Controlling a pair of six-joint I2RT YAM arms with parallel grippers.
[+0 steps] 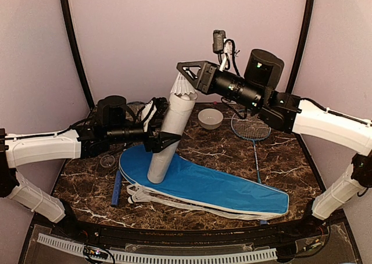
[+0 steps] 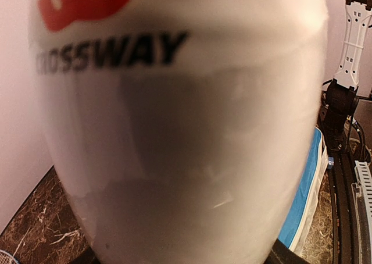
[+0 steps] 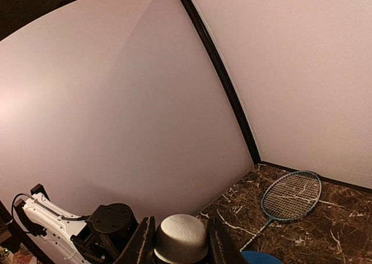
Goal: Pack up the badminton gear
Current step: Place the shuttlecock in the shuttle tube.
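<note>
Black lettering ending "OSSWAY" under a red mark is read on the long white tube (image 2: 186,159), which is clamped about midway up by the left gripper (image 1: 164,141). Its foot is set on the blue racket cover (image 1: 221,185), its open mouth tilted up and rightward. At that mouth a shuttlecock (image 1: 184,87) is pinched, feathers down, by the right gripper (image 1: 187,77). Farther back a racket (image 1: 251,126) is laid flat.

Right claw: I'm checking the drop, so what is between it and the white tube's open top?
A white feather shuttlecock, gripped by the right claw, sits at the mouth of the white tube, as the top view shows.
</note>
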